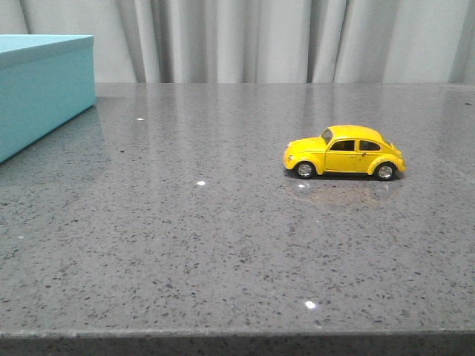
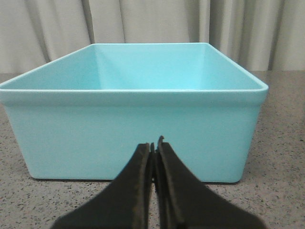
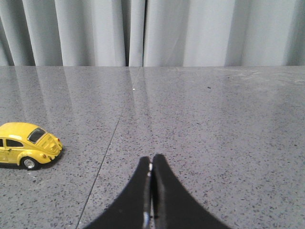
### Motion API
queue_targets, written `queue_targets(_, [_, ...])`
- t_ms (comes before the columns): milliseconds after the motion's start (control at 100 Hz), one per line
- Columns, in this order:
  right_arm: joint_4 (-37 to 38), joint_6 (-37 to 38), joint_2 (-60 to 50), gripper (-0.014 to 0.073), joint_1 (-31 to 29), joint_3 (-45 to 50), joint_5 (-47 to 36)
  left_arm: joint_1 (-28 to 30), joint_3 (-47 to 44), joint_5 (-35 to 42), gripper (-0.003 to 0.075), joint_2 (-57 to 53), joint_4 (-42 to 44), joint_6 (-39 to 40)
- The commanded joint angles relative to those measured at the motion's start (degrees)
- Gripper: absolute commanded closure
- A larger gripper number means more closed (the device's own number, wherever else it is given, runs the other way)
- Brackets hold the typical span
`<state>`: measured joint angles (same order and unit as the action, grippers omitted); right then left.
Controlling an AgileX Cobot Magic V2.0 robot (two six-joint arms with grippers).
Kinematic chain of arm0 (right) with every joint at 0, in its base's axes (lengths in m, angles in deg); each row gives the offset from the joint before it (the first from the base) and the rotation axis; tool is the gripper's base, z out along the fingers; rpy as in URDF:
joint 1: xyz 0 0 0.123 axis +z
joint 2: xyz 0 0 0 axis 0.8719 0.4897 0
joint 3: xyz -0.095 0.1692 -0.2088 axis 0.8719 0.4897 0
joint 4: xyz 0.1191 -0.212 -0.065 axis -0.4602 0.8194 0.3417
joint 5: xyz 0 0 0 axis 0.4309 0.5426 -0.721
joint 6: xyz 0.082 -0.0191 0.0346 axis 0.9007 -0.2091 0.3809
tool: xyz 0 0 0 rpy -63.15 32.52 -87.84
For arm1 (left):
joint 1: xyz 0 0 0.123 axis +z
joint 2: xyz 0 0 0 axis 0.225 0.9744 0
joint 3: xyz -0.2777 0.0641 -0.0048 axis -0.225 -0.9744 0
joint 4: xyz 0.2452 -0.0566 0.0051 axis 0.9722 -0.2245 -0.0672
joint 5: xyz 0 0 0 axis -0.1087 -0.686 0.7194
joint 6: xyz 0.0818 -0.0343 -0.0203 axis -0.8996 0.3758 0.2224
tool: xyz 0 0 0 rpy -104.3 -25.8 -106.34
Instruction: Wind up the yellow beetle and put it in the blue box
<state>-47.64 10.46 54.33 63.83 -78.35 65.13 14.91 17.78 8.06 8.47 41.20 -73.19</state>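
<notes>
Yellow beetle [image 1: 344, 152] stands on all four wheels on the grey speckled worktop [image 1: 223, 245], right of centre, nose pointing left. Blue box [image 1: 41, 89] sits at the far left edge, well apart from the car, open-topped. Left pincer [image 2: 155, 148] closed, holding nothing, facing the box wall. Right pincer [image 3: 151, 164] closed, empty, near the car's rear

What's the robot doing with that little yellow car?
Nothing yet. The yellow beetle sits on its wheels on the grey table, and nobody is touching it. The blue box waits empty at the far left. The left gripper is shut and points at the box; the right gripper is shut too, with the car off to one side of it. Winding up and storing are not yet done.
</notes>
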Motion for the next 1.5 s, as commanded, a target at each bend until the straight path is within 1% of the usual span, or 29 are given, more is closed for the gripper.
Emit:
queue_targets(0, [0.5, -0.5, -1.2, 0.066, -0.3, -1.1, -4.3, -0.4, -2.5, 4.5, 0.0741, -1.8, -0.5, 0.5])
queue_targets(1070, [0.5, -0.5, -1.2, 0.066, -0.3, -1.1, -4.4, -0.4, -2.5, 5.1, 0.0741, -1.8, -0.5, 0.5])
queue_targets(1390, [0.5, -0.5, -1.2, 0.066, -0.3, -1.1, -4.0, -0.4, -2.5, 14.6, 0.0741, -1.8, -0.5, 0.5])
queue_targets(1490, [0.5, -0.5, -1.2, 0.066, -0.3, -1.1, -3.4, -0.4, -2.5, 15.4, 0.0741, -1.8, -0.5, 0.5])
